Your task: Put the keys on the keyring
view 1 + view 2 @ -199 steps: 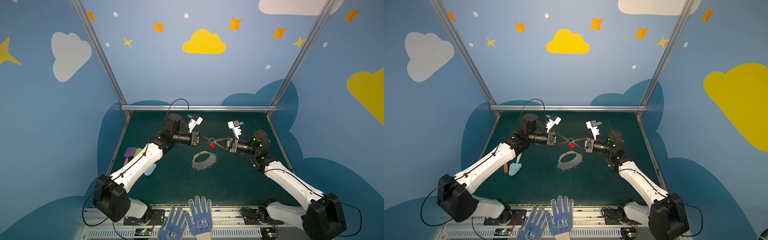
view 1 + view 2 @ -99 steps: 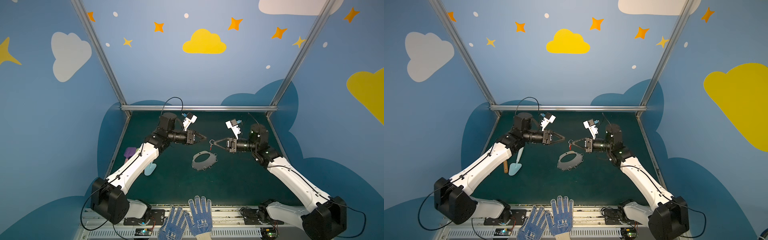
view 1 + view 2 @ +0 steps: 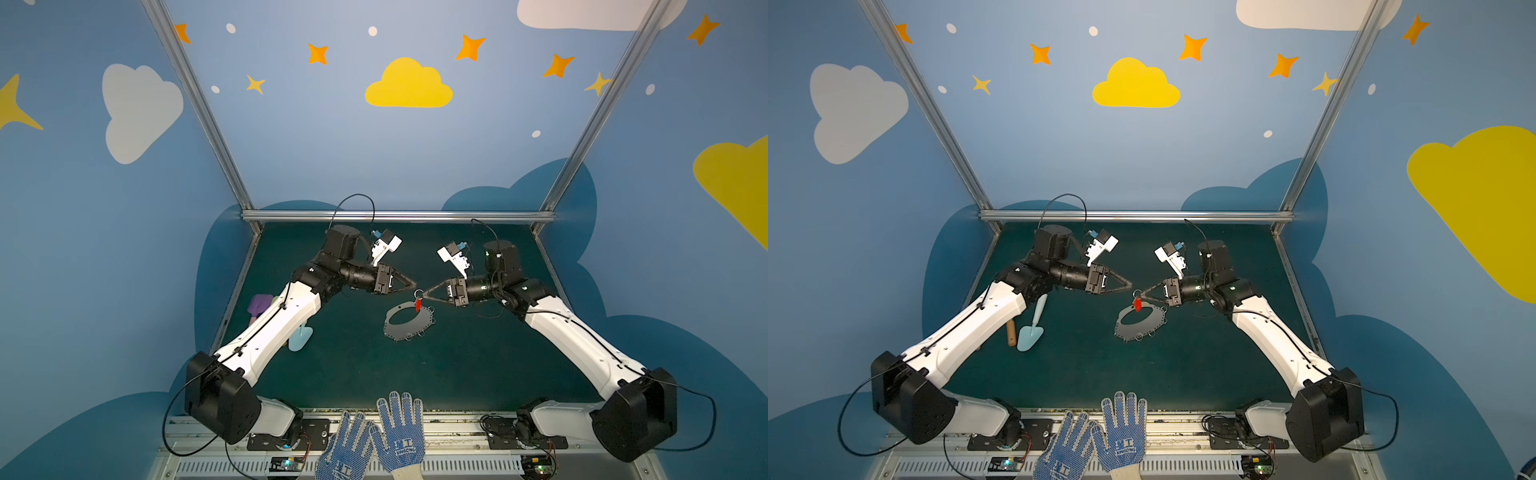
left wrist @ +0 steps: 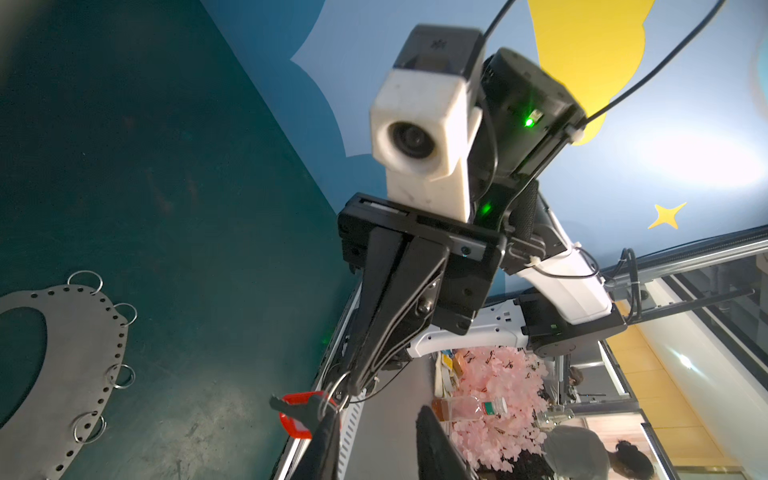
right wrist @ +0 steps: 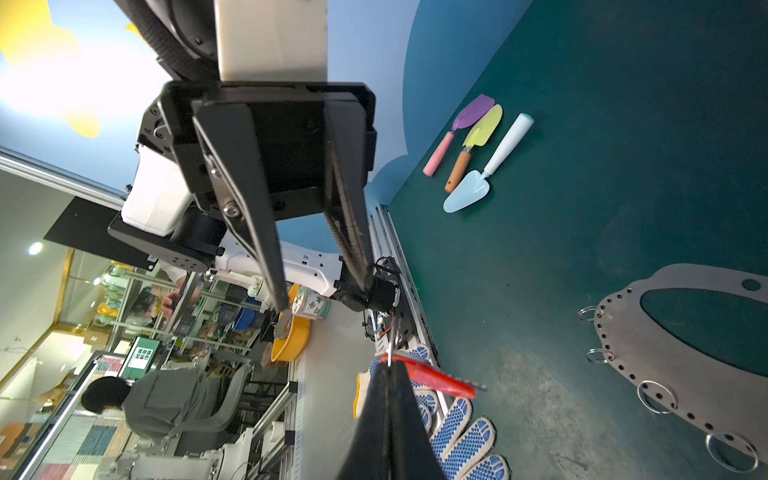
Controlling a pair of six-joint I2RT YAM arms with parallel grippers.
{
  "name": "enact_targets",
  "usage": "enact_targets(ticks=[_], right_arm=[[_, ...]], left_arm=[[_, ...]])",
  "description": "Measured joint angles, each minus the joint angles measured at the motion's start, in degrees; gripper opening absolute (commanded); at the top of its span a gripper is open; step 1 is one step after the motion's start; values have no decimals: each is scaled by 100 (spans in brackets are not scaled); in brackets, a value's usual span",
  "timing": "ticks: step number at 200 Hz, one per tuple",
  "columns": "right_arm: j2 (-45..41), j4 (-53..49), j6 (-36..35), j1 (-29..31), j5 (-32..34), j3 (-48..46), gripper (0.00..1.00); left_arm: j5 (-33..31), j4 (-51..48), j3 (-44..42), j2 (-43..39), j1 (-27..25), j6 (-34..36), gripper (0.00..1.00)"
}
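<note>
My right gripper is shut on the wire ring of the keys, a small silver key with a red tag, which hang in the air over the far edge of the keyring. The keyring is a flat grey plate with an oval hole and several split rings, lying on the green mat. My left gripper is open, its tips just left of the hanging keys. In the left wrist view one of its fingers overlaps the keys; the gap between its fingers holds nothing. The right wrist view shows the red tag sticking out sideways from the shut jaws.
Pastel toy shovels lie on the mat at the left, partly under my left arm; a light blue one shows best. A pair of blue dotted gloves rests at the front edge. A metal rail bounds the back.
A second ago both grippers met at the keys. The left gripper opened, pulled back to the left, and has now come back close to the keys. The right gripper kept hold.
</note>
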Motion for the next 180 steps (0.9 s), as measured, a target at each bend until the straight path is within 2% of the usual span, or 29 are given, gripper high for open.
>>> enact_targets(ticks=[86,135,180], right_arm=[[151,-592,-448,85,-177,269,0],[164,-693,-529,107,-243,273,0],[170,-774,-553,114,-286,280,0]], left_arm=[[127,-258,44,157,-111,201,25],[155,-256,44,173,-136,203,25],[153,-260,46,254,-188,221,15]])
